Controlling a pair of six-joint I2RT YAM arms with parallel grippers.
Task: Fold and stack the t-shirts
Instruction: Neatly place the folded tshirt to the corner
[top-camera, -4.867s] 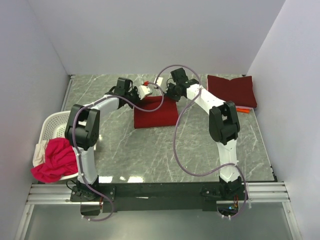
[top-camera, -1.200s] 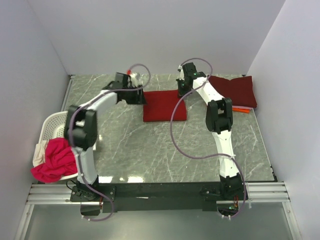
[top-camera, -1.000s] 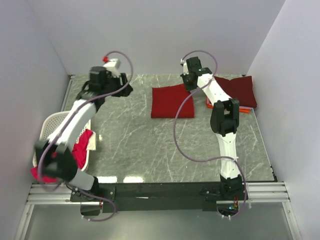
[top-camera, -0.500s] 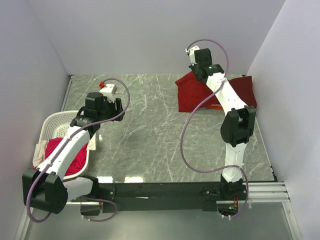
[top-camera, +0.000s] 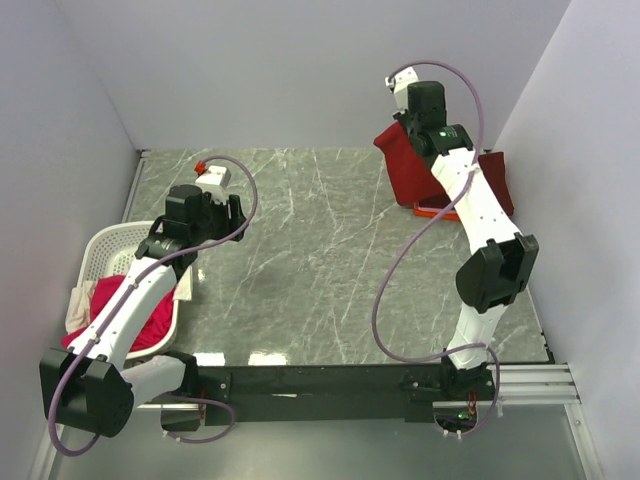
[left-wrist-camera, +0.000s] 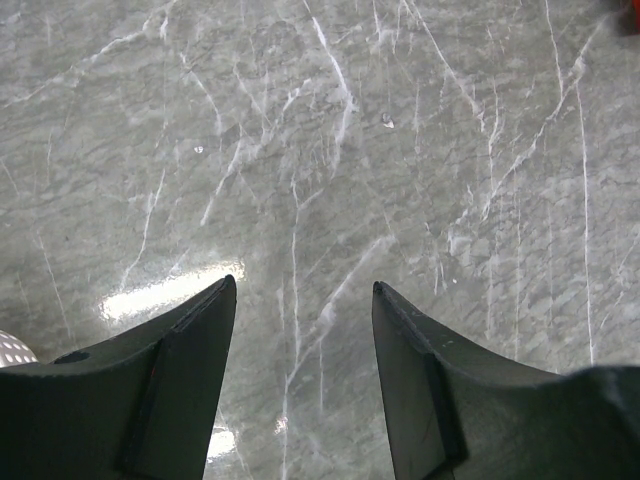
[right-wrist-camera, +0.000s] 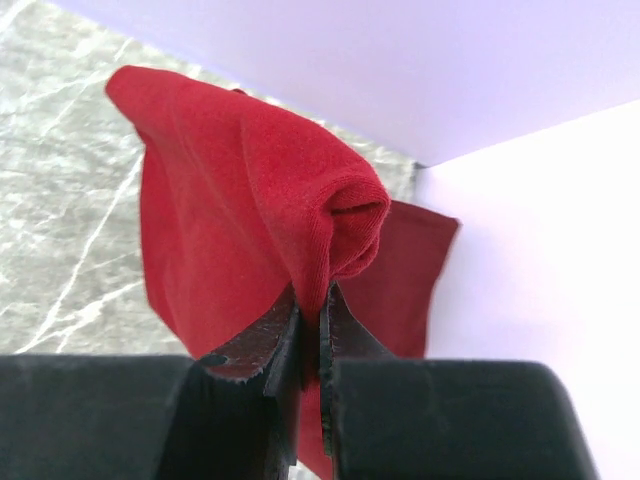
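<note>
Right gripper (right-wrist-camera: 311, 335): jaws nipped narrow on a fold of dark red t-shirt (right-wrist-camera: 230, 210), held aloft, far right. Left gripper (left-wrist-camera: 303, 300): jaws parted, empty, above marble table (left-wrist-camera: 420, 130), left side.

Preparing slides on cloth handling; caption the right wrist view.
The right gripper pinches a bunched fold of the dark red t-shirt, held up over the marble table near the corner.

**Polished stone, soft knit, dull plastic**

The table (left-wrist-camera: 330, 180) looks like grey, white-veined marble, smooth and glossy, with a bright glare. The dark red t-shirt (right-wrist-camera: 230, 220) is fine-ribbed knit cloth, soft and matt. The right gripper (right-wrist-camera: 310, 310) and left gripper (left-wrist-camera: 300, 290) are matt black plastic. The basket (top-camera: 100, 242) is white plastic lattice, and the magenta t-shirt (top-camera: 158, 318) is matt cloth.
</note>
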